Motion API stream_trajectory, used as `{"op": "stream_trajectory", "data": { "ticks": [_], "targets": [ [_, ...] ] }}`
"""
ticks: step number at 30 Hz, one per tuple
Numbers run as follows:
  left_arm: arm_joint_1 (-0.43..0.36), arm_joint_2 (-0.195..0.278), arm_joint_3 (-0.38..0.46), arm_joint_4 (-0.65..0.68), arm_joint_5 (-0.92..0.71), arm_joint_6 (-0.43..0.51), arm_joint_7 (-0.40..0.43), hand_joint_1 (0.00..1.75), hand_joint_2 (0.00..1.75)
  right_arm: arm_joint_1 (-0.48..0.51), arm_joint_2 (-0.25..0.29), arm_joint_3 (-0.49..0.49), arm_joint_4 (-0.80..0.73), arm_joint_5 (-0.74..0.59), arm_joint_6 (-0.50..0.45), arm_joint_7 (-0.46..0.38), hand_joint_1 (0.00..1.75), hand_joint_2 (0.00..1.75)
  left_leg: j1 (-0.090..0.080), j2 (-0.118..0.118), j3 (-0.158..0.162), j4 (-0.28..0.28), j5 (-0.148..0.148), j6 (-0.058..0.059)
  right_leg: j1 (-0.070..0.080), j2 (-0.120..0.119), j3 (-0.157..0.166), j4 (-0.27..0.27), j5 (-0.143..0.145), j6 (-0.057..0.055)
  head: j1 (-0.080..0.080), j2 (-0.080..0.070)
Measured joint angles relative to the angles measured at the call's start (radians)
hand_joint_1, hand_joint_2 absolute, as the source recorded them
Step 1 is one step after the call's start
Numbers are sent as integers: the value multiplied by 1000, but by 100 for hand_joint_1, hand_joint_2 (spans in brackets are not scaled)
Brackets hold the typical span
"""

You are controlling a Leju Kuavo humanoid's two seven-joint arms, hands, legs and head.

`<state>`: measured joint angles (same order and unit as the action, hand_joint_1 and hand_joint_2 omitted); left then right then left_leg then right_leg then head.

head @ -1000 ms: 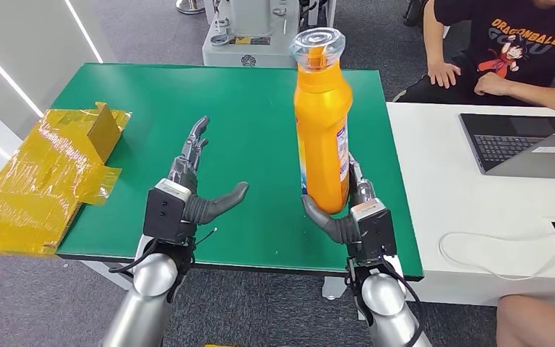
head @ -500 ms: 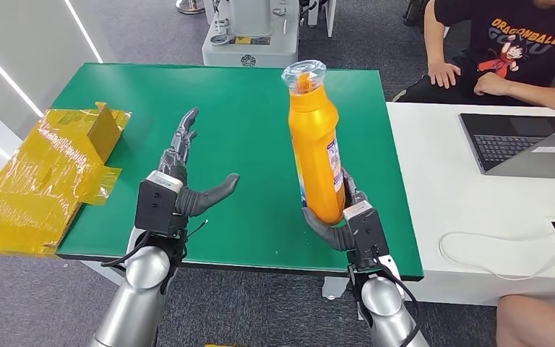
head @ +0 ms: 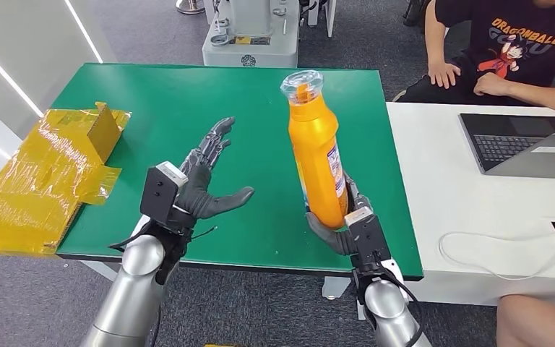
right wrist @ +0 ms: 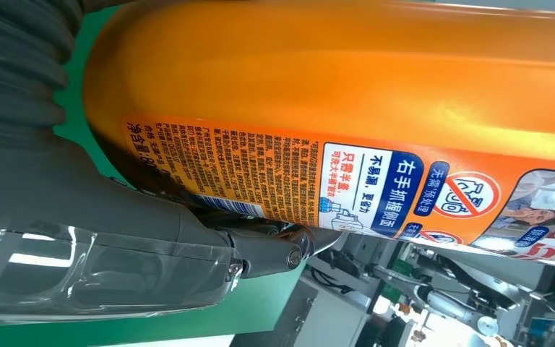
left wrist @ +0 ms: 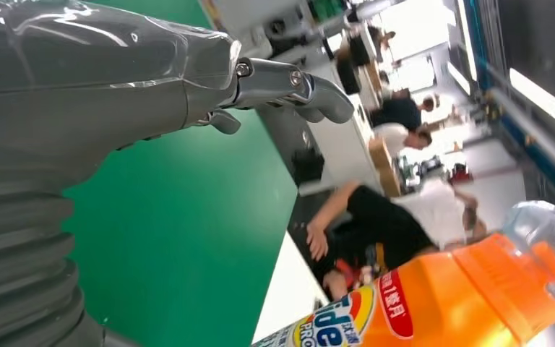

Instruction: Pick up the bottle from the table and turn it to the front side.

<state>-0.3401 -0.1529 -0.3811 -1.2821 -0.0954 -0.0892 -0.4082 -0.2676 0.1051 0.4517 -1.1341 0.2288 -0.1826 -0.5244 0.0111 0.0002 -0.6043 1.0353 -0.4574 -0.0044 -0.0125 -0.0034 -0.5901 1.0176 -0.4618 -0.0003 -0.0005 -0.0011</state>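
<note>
The tall orange plastic bottle with clear cap (head: pixel 317 155) stands upright above the green bench (head: pixel 152 108), gripped at its base by the right hand (head: pixel 341 223). The left hand (head: pixel 201 181), at nine o'clock from it, is spread and holds nothing.

Bottle (right wrist: pixel 347 79) label, lower frame: Chinese text "右手抓握侧面". Bottle front, left wrist view: "ide". Shirt (head: pixel 520 36), upper right: "DRAGONBALL".

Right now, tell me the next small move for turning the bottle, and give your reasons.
Probably bring the left hand across to the orange bottle. The right hand grips the bottle only near its base, holding it upright above the green table, while the left hand is open, its fingers spread, apart from the bottle. A second hold would likely help turn it.
</note>
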Motion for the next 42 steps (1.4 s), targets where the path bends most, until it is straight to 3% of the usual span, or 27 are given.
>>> {"op": "stream_trajectory", "data": {
  "ticks": [5, 13, 27, 42],
  "targets": [
    [-90, 33, 16, 111, 89, -147, 0, 0, 175, -1, -9, 3, 0, 2, -3, -4, 175, 175, 0, 0, 0, 0, 1, -1, 0, 0, 0, 1, 0, 0, 0, 0],
    [-182, 53, 25, 237, 149, -245, 31, 0, 175, -10, -17, 10, 4, -2, -3, -10, 175, 175, 0, 0, 0, 0, 1, -1, 0, 0, 0, 1, 0, 0, 0, 0],
    [-282, 53, 20, 390, 144, -243, 71, 0, 175, -22, -17, 32, 33, 10, -16, -17, 175, 175, 0, 0, 0, 0, 1, -1, 0, 0, -1, 1, 0, -1, 0, 0],
    [-355, 3, -43, 452, 204, -249, 137, 0, 175, -43, -17, 52, 66, 58, -49, -22, 175, 175, 0, 0, -1, 0, 1, -1, 0, 0, -1, 1, 1, 0, 0, 0]
  ]
}}
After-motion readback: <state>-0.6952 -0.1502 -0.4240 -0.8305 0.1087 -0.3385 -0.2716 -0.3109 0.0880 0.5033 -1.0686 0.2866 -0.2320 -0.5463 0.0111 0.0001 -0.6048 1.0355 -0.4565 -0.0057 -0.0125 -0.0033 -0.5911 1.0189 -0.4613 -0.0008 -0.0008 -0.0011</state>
